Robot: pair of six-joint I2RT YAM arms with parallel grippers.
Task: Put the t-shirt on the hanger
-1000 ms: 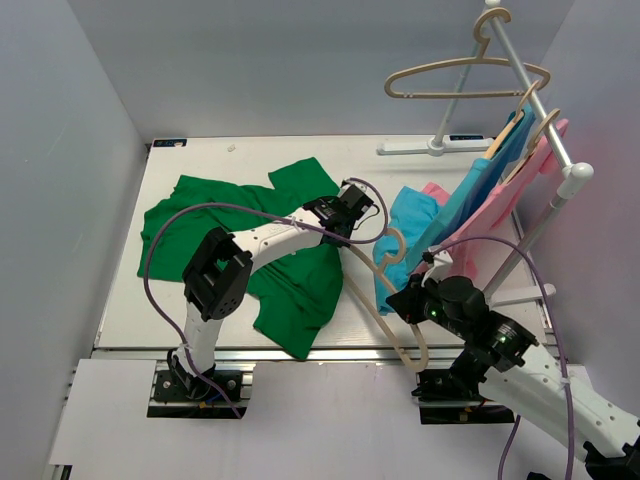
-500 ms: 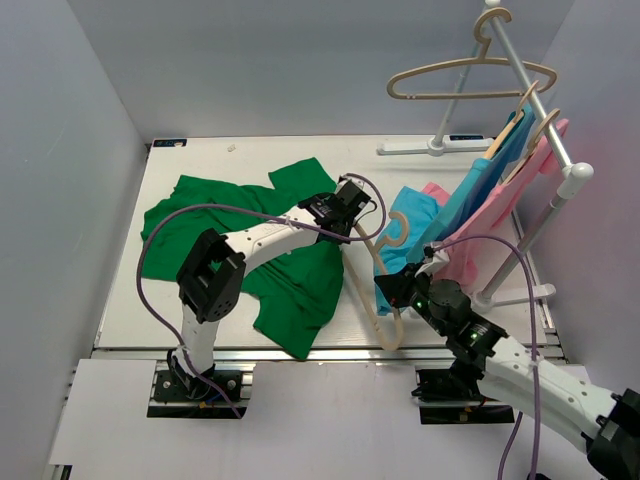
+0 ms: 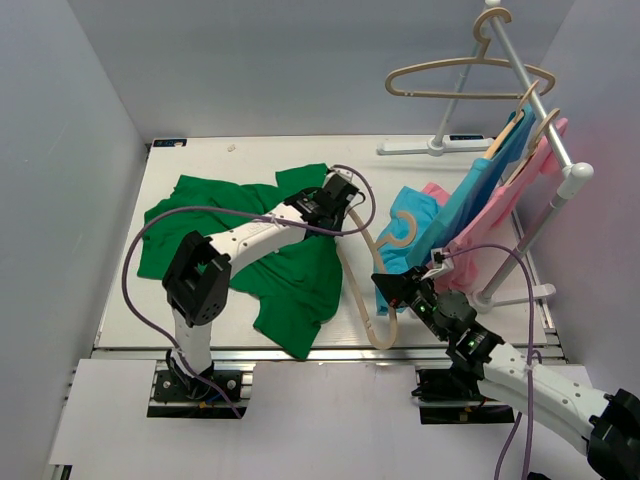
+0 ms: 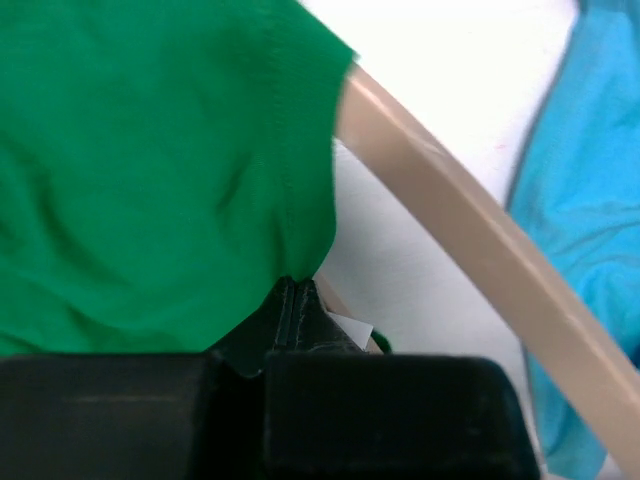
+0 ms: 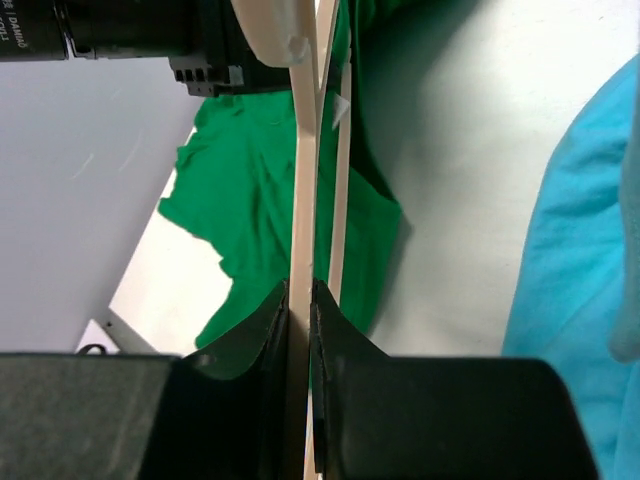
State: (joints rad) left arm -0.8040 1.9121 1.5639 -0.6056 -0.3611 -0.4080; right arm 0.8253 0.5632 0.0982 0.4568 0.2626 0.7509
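Note:
The green t-shirt [image 3: 250, 255] lies crumpled on the left half of the table. My left gripper [image 3: 336, 196] is shut on its right edge; in the left wrist view the closed jaws [image 4: 295, 292] pinch green cloth [image 4: 150, 170]. The beige hanger [image 3: 352, 275] lies slanted just right of the shirt, its hook [image 3: 402, 228] over the blue garment. My right gripper [image 3: 392, 292] is shut on one of its thin arms; the right wrist view shows the bar [image 5: 302, 200] clamped between the fingertips [image 5: 300, 292], with the shirt [image 5: 255, 200] beyond.
A white rack [image 3: 545, 130] at right carries a light blue garment [image 3: 455, 210] and a pink garment [image 3: 500, 220] on hangers. A spare beige hanger [image 3: 470, 75] hangs at its top. The rack foot [image 3: 430, 147] lies at the back. Grey walls enclose the table.
My left gripper has drawn the shirt edge a little higher. My right gripper and the hanger have shifted left, closer to the shirt.

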